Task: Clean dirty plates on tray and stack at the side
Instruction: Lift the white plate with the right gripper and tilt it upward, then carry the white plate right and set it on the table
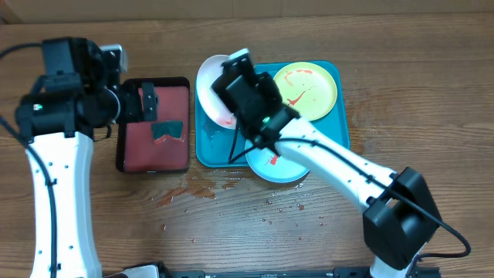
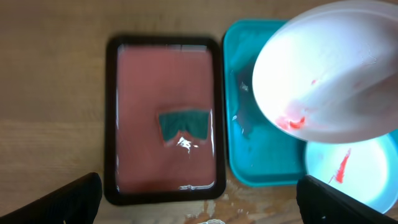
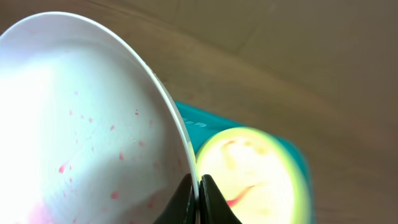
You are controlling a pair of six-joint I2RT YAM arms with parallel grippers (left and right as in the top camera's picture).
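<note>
I see my right gripper pinching the white plate by its rim, tilted above the tray; left gripper gapes wide.

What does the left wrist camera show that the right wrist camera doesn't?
Only the left wrist view shows the black-rimmed tray with a green sponge in it, and the light blue plate smeared red. Only the right wrist view shows the yellow-green plate and the right gripper pinching the white plate by its rim. Both show the white plate, flecked with red sauce, the turquoise tray and the wooden tabletop.
</note>
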